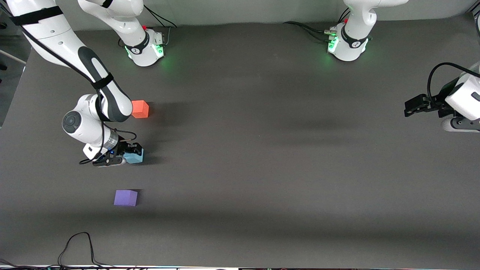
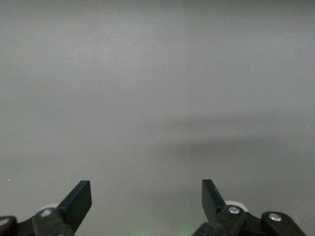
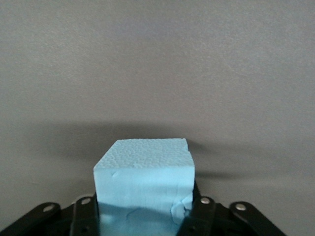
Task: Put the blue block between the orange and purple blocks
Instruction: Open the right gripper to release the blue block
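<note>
The right tool point(image 1: 125, 154) is low on the counter point(image 1: 262, 150) with the blue block point(image 1: 134, 156) between its fingers, but I cannot tell if it still pinches. The block sits between the orange block point(image 1: 140, 109) and the purple block point(image 1: 125, 197). The left tool point(image 1: 414, 107) waits, spread wide.

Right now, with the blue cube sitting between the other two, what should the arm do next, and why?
Probably open fully and lift straight up. The blue block already rests on the table between the orange block and the purple block, with the right gripper at it, fingers either side. A straight rise should avoid nudging it. The left gripper waits open at its end of the table.
</note>
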`<move>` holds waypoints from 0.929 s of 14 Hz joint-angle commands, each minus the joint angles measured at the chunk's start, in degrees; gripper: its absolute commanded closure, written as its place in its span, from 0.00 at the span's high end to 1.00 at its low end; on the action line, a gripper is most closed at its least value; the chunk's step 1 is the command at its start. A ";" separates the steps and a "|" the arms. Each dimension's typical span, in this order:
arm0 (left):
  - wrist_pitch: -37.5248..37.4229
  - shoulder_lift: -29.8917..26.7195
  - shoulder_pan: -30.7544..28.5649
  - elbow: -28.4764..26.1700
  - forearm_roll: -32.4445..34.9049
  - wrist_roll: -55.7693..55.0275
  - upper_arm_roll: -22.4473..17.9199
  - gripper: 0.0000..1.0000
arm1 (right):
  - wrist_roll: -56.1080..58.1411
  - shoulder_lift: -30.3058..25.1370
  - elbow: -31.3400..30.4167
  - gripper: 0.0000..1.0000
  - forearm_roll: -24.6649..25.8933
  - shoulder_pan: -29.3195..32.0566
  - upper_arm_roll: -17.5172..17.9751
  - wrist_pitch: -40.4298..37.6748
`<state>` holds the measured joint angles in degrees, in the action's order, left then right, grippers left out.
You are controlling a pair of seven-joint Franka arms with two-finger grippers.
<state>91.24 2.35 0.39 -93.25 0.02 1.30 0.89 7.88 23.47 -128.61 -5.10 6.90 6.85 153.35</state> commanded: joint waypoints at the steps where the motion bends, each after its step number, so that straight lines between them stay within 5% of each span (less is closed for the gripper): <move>1: 0.96 -0.33 0.40 -0.53 0.86 -0.24 -0.01 1.00 | 1.53 -1.50 -1.56 1.00 -0.35 -0.04 -0.17 0.90; 5: 0.96 -0.33 0.40 -0.53 0.86 -0.24 -0.01 1.00 | 0.12 -6.40 -0.07 1.00 -0.43 -1.44 0.09 -4.51; 10: 0.96 -0.33 0.40 -0.53 0.86 -0.24 -0.01 1.00 | -3.47 -19.50 8.44 1.00 -0.52 -5.84 0.18 -26.91; 13: 0.96 -0.33 0.31 -0.53 0.86 -0.24 -0.01 1.00 | -3.92 -23.02 21.51 1.00 -0.52 -6.02 0.27 -46.32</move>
<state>91.38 2.36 0.39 -93.30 0.02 1.30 0.91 4.93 1.74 -114.72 -5.16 0.97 7.45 116.74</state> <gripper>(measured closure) 0.000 0.000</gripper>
